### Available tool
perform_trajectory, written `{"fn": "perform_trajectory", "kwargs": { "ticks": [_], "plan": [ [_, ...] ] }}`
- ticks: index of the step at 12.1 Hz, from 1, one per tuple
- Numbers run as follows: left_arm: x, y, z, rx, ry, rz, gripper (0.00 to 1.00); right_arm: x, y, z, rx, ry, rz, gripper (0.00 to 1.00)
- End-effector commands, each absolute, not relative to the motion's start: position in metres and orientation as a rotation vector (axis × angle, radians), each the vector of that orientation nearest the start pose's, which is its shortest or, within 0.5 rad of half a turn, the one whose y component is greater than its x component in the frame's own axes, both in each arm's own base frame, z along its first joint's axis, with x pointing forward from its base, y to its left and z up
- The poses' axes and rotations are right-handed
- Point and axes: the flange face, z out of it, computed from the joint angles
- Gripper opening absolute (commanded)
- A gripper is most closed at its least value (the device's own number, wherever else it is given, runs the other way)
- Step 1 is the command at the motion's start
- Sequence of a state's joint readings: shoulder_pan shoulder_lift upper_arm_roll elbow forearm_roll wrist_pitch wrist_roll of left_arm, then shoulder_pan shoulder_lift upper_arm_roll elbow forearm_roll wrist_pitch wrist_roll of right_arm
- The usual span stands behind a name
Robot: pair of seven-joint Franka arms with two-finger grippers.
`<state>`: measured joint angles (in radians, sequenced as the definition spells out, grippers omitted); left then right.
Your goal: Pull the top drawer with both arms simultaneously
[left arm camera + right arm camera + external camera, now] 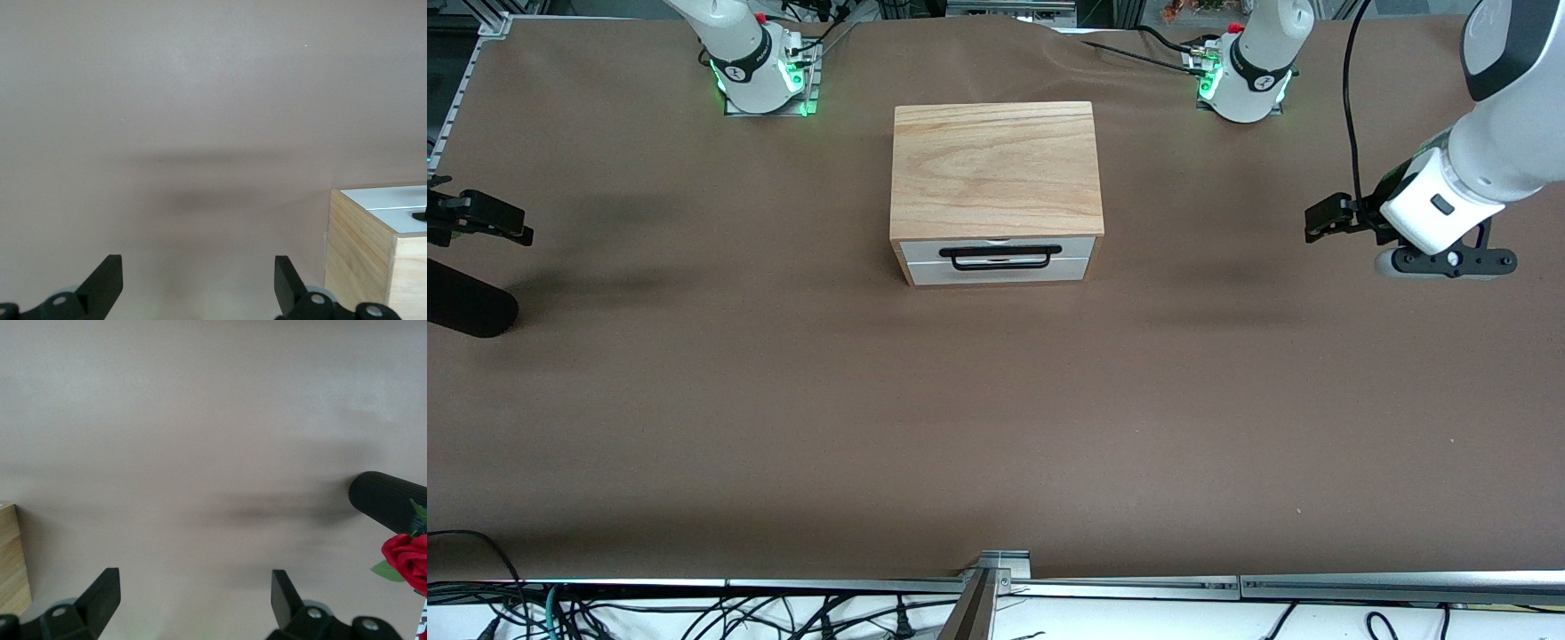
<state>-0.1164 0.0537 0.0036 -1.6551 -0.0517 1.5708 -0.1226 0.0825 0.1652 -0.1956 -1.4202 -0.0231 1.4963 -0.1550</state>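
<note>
The wooden cabinet stands at the table's middle. Its top drawer has a white front and a wide black bar handle, and it is closed. My left gripper hangs open and empty over the table toward the left arm's end, apart from the cabinet. In the left wrist view the left gripper is spread wide over bare table, with the cabinet at one side. My right gripper is open and empty over the right arm's end; the right wrist view shows it the same way.
A plain white panel sits below the top drawer. A black ribbed cylinder stands upright at the table's edge near the right gripper; it shows in the right wrist view beside a red rose. The arm bases stand along the table's edge.
</note>
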Motion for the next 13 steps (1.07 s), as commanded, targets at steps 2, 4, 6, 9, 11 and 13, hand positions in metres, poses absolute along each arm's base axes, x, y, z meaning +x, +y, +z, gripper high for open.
{"fn": "perform_trajectory", "kwargs": {
  "ticks": [2, 4, 6, 9, 11, 13],
  "plan": [
    [0.544, -0.064, 0.552, -3.161, 0.008, 0.18, 1.0, 0.59, -0.059, 0.599, -3.196, -0.072, 0.161, 1.0],
    [0.536, -0.064, 0.541, -3.164, 0.008, 0.151, 1.0, 0.59, -0.06, 0.599, -3.193, -0.067, 0.16, 1.0],
    [0.537, -0.065, 0.542, -3.16, 0.014, 0.145, 1.0, 0.59, -0.059, 0.599, -3.191, -0.07, 0.16, 1.0],
    [0.541, -0.065, 0.545, -3.156, -0.009, 0.179, 1.0, 0.59, -0.061, 0.599, -3.191, -0.068, 0.16, 1.0],
    [0.545, -0.066, 0.545, -3.15, -0.008, 0.217, 1.0, 0.59, -0.061, 0.599, -3.193, -0.065, 0.161, 1.0],
    [0.546, -0.066, 0.542, -3.149, -0.008, 0.227, 1.0, 0.59, -0.065, 0.6, -3.192, -0.058, 0.153, 1.0]
  ]
}}
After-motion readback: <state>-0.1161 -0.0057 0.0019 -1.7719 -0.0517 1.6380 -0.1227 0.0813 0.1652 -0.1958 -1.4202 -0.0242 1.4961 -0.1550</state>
